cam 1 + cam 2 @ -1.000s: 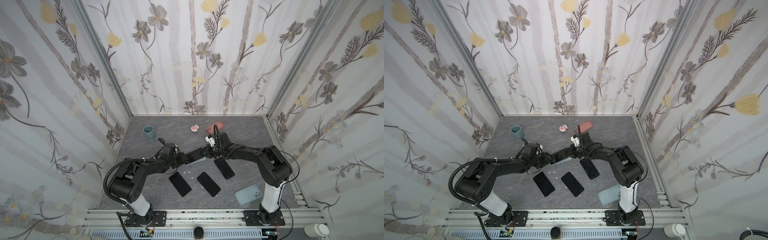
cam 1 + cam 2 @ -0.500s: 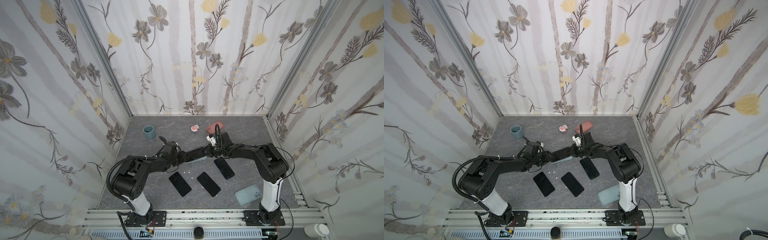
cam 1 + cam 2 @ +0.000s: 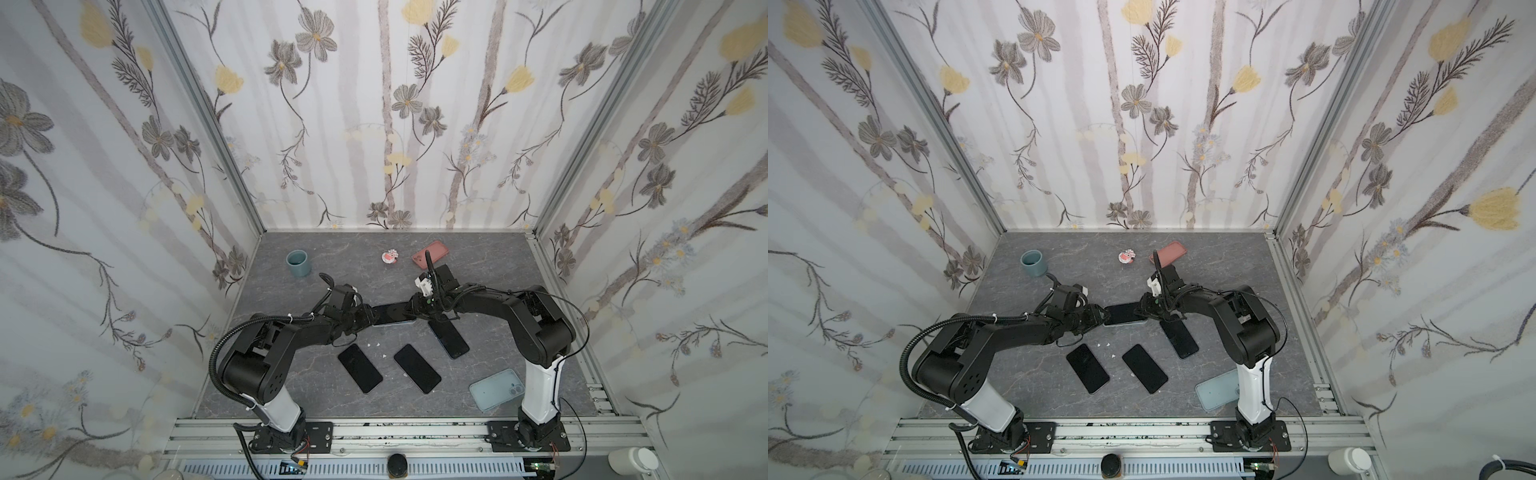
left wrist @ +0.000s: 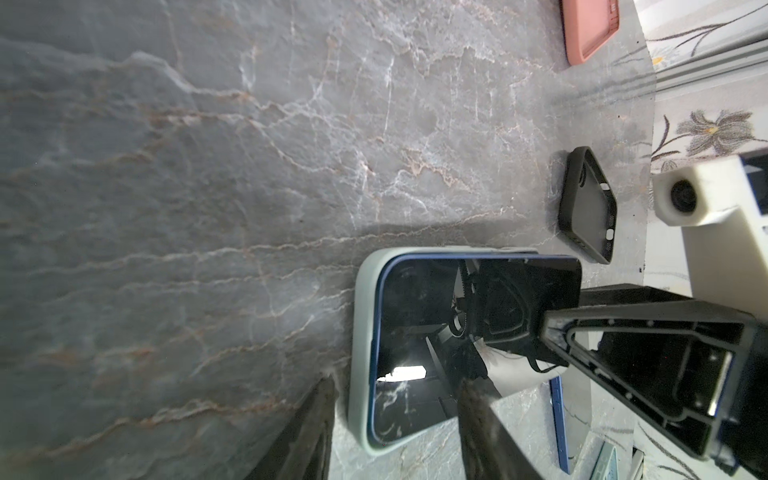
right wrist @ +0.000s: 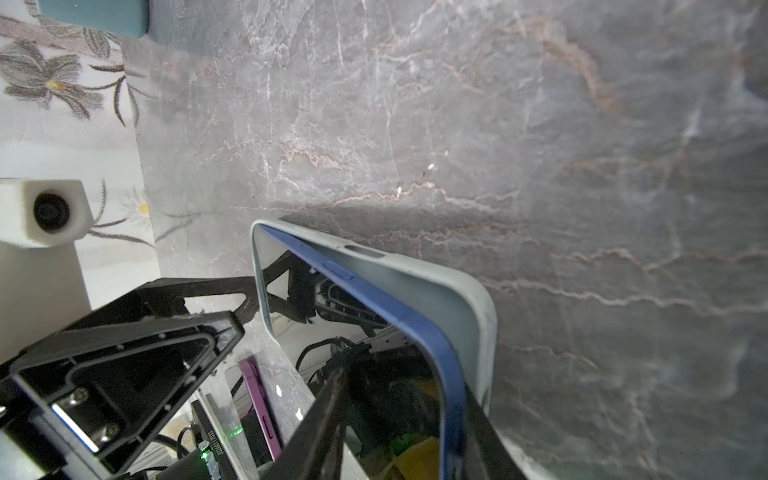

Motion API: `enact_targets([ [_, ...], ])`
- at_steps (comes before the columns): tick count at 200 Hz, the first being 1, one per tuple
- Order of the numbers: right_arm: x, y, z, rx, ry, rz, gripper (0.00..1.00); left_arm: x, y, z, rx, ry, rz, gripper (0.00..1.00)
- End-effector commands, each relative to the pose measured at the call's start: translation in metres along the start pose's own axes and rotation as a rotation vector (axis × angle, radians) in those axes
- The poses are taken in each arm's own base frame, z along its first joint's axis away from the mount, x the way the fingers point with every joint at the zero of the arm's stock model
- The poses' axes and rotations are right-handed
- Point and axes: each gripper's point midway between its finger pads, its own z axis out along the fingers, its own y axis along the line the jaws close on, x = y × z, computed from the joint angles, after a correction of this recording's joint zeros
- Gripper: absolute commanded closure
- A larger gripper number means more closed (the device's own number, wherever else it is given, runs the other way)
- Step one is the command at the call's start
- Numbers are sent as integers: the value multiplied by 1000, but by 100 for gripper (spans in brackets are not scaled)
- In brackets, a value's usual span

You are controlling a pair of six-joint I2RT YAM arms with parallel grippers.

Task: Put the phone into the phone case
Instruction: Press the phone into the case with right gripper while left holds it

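A black phone [image 3: 392, 313] [image 3: 1123, 313] with a blue rim lies in a pale grey-green phone case [image 4: 357, 332] [image 5: 457, 299] mid-table, between both arms. In the right wrist view the phone's blue edge [image 5: 395, 307] stands above the case wall. My left gripper [image 3: 370, 318] [image 4: 397, 380] is open over one end: one finger beside the case's outer edge, the other over the screen [image 4: 415, 299]. Open too, my right gripper [image 3: 415, 309] [image 5: 407, 378] has the opposite end of the phone between its fingers.
Three bare black phones [image 3: 359, 368] [image 3: 417, 368] [image 3: 449, 338] lie in front. A light blue case [image 3: 496, 390] sits by the right arm's base. At the back are a pink case [image 3: 430, 254], a black case [image 4: 586, 203], a teal cup [image 3: 298, 264] and a small pink figure [image 3: 390, 257].
The right gripper's jaws have spread apart at the phone's end. The right gripper has come down and turned, and the phone lies flatter in the case; the left gripper is unchanged.
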Motion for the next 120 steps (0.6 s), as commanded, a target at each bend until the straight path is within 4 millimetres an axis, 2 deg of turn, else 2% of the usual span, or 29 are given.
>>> enact_targets([
  [1,3,-12,-5,87,4,-9,59,1,3,-3,-16,0,5,50],
  [42,1,0,-11,103,9,-42,54,-2,2,-2,-27,-3,27,50],
  [120,3,8,-27,144,23,-84,46,-17,-5,3,-55,-5,83,52],
])
